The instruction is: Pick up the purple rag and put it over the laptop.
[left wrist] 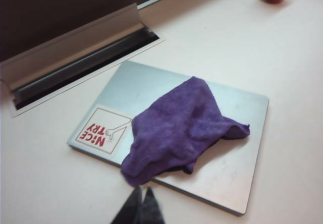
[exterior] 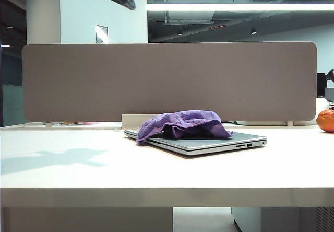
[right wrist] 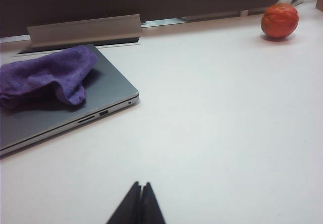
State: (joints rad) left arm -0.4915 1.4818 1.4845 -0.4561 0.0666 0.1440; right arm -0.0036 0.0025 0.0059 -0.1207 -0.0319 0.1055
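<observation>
At the bottom centre of the left wrist view, the left gripper [left wrist: 141, 209] shows its dark jaws pressed together and empty, high above the table and well away from the purple rag [left wrist: 179, 128]. The rag lies bunched on the closed lid of the silver-grey laptop [left wrist: 146, 85], its lower corner spilling over the laptop's near edge right above the jaw tips in that view. Its long axis runs diagonally, from lower left of that frame toward upper right; much of the lid, including a red-lettered sticker [left wrist: 103, 130], stays bare.

Low in the right wrist view, the right gripper [right wrist: 138, 206] also has its jaws pressed together, over bare worktop [right wrist: 217, 133], well apart from the rag at upper left. An orange fruit [right wrist: 279, 19] sits far off. I judge the left arm the nearer.
</observation>
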